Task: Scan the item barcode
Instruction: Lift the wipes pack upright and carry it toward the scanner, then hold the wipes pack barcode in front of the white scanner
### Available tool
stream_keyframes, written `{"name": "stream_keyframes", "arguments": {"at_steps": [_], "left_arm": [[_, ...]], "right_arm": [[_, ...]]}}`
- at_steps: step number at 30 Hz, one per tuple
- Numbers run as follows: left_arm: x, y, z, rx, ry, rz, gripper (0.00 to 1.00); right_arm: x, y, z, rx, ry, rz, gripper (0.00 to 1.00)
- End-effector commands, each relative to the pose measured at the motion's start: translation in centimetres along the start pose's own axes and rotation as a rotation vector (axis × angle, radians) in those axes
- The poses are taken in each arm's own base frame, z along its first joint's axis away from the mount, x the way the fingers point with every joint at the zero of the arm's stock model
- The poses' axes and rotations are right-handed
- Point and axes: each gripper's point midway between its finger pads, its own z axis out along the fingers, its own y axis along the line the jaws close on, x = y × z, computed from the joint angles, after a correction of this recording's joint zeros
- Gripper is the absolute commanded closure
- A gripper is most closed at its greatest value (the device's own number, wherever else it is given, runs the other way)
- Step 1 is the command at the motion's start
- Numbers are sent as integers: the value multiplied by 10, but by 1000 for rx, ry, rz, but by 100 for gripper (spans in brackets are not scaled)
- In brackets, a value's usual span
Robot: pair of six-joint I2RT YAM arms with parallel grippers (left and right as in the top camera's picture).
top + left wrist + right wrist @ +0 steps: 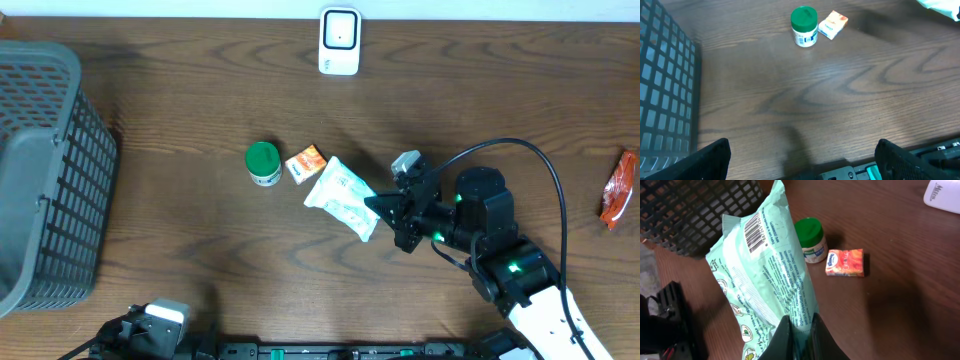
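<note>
Only right wrist view shows barcode (754, 232); right gripper (799, 322) pinches the pouch (771, 277).

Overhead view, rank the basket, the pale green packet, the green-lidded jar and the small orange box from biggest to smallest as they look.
1. basket, by far the largest
2. pale green packet
3. green-lidded jar
4. small orange box

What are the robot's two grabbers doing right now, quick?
Left gripper: open, holding nothing.
Right gripper: closed on the green packet.
</note>
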Motion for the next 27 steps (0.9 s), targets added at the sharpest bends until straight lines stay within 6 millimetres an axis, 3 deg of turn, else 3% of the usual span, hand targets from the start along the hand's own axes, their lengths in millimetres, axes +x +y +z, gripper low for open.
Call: {"name": "stream_keyframes", "arguments": {"at_steps": [1,3,7,12,17,23,26,27], "left_arm": [[-1,-3,-2,14,-14,11,8],[-1,-3,-2,14,-14,11,7],[-3,-6,-2,33,-23,-4,7],[-3,-7,-3,37,-26,-2,7],[-3,-7,-2,37,-27,-2,7],[-5,-6,-2,35,-34,-18,7],[-5,-6,-2,35,-34,-18,7],[-5,-6,-2,35,-34,-18,7]], "right_arm": [[-5,7,-3,-26,-11,-17,98],[-4,0,-3,12,-8,-10,98],[-8,-46,-6,277,-27,-5,98],[-35,-96,-6,528,-113,-100,98],[-68,-135,13,671,-244,-144,99],[-99,-179,47,806,-244,-226,99],[-129,-205,62,914,-226,-297,99],[-148,-220,69,991,-201,-367,99]]}}
